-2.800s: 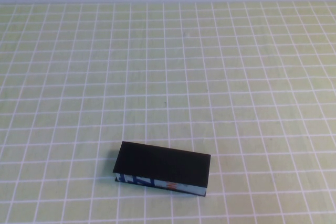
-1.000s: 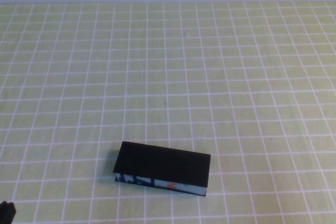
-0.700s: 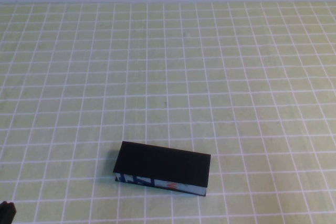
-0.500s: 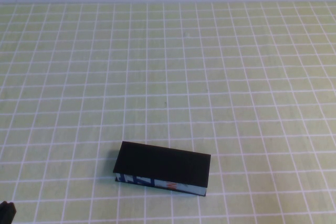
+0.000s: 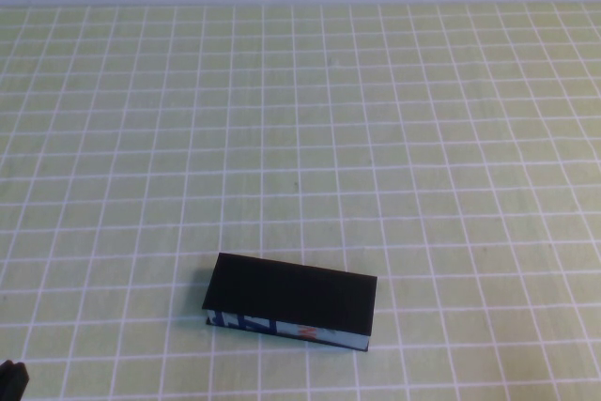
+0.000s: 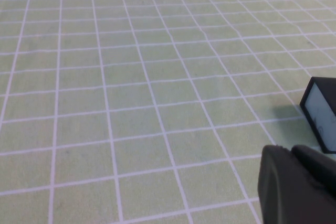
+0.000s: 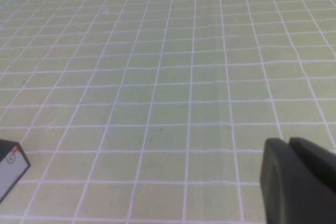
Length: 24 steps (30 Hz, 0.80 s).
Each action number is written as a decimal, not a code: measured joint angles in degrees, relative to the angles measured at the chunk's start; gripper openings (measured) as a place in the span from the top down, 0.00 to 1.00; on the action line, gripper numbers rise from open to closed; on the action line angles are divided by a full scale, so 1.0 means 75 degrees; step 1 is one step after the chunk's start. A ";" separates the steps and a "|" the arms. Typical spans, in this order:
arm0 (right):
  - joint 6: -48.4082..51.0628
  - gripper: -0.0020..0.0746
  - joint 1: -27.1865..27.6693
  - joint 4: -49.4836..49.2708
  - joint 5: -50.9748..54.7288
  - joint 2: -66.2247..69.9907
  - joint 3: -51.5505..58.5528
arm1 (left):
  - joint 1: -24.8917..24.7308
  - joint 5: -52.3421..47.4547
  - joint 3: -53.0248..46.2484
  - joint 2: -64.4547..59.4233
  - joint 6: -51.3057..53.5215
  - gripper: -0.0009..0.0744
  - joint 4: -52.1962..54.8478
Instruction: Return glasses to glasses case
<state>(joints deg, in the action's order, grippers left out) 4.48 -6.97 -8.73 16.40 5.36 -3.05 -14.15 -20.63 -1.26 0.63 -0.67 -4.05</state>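
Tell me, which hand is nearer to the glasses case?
Probably the left. The left hand shows at the table's near left corner, left of the closed glasses case. The right hand is outside the high view; its wrist camera sees only the case's end.

One glasses case point(image 5: 291, 301) and two grippers: left point(image 6: 299, 184), right point(image 7: 296, 179).

Matt black glasses case point(image 5: 291, 293) lies on a smooth, green-checked cloth-like table cover point(image 5: 423, 138).
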 joint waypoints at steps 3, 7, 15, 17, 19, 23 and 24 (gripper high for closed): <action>-0.0044 1.00 0.0000 -0.0032 -0.0086 -0.0379 0.0438 | 0.0000 0.0000 0.0000 0.0000 0.0000 0.99 0.0000; -0.0298 1.00 0.0000 0.0017 0.0193 -0.0751 0.0604 | 0.0000 0.0000 0.0000 0.0000 0.0000 0.99 0.0000; -0.0344 1.00 0.0000 0.0345 0.0487 -0.0770 0.0623 | 0.0000 0.0000 0.0000 0.0000 0.0000 0.99 0.0000; -0.0344 1.00 0.0000 0.0396 0.0487 -0.0770 0.0623 | 0.0000 0.0000 0.0000 0.0000 0.0000 0.99 0.0000; -0.0344 1.00 0.0000 0.0414 0.0487 -0.0770 0.0623 | 0.0000 0.0000 0.0000 0.0000 0.0000 0.99 0.0000; -0.0344 1.00 0.0000 0.0440 0.0487 -0.0770 0.0623 | 0.0000 0.0000 0.0000 0.0000 0.0000 0.99 0.0000; -0.0344 1.00 0.0000 0.0440 0.0487 -0.0770 0.0623 | 0.0000 0.0000 0.0000 0.0000 0.0000 0.99 0.0000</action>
<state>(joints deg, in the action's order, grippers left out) 1.91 -6.97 -5.43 20.05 -0.41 1.62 -14.15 -20.63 -1.26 0.63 -0.67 -4.05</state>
